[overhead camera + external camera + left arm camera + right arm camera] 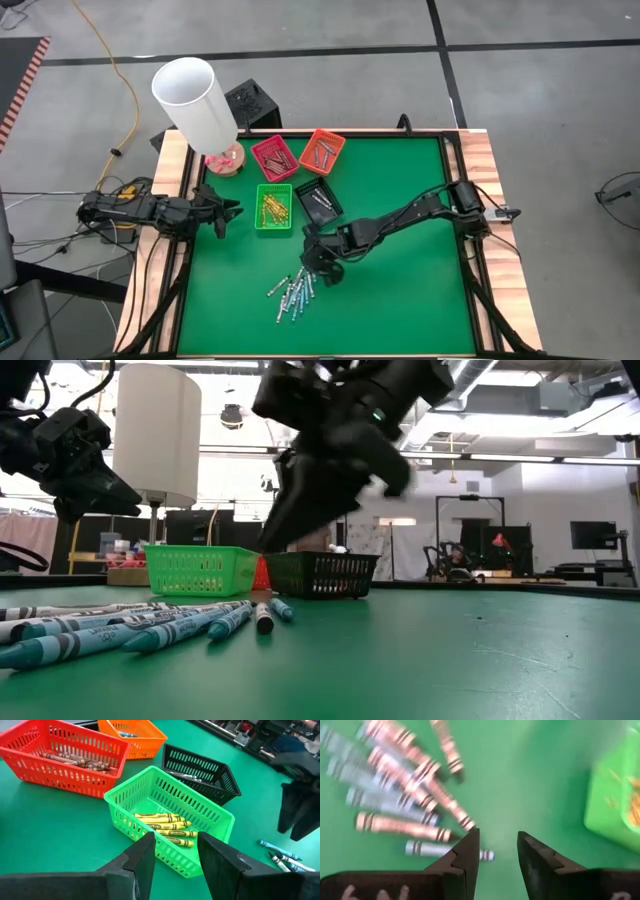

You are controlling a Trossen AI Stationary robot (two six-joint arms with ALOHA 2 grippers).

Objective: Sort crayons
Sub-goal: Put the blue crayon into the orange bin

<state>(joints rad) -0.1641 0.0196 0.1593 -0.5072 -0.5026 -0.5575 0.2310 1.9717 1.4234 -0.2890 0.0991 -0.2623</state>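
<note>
From above, the loose crayons (295, 293) are lying in a fanned cluster on the green table (400, 290), near its front edge, their long axes mostly running diagonally from front-left up toward back-right. The right gripper (318, 262) is hovering just behind that cluster, near the green tray (273, 206) and black tray (319, 201); the red tray (274, 157) and orange tray (322, 151) are sitting farther back. The left gripper (232, 211) is waiting at the table's left edge, beside a white cylinder (196, 102).

At table level, blue crayons (120, 630) are lying flat, tips pointing away from the green tray (200, 570) and black tray (325, 573). A workshop room with monitors and stands is showing behind.

In the left wrist view, the left gripper's (175, 852) jaws are standing apart, holding nothing, facing the green tray (175, 810), where yellow crayons (167, 827) are lying lengthwise.

In the right wrist view, the right gripper's (497, 851) jaws are parted and empty, just above the mat beside blue and reddish crayons (405, 790) lying roughly parallel.
</note>
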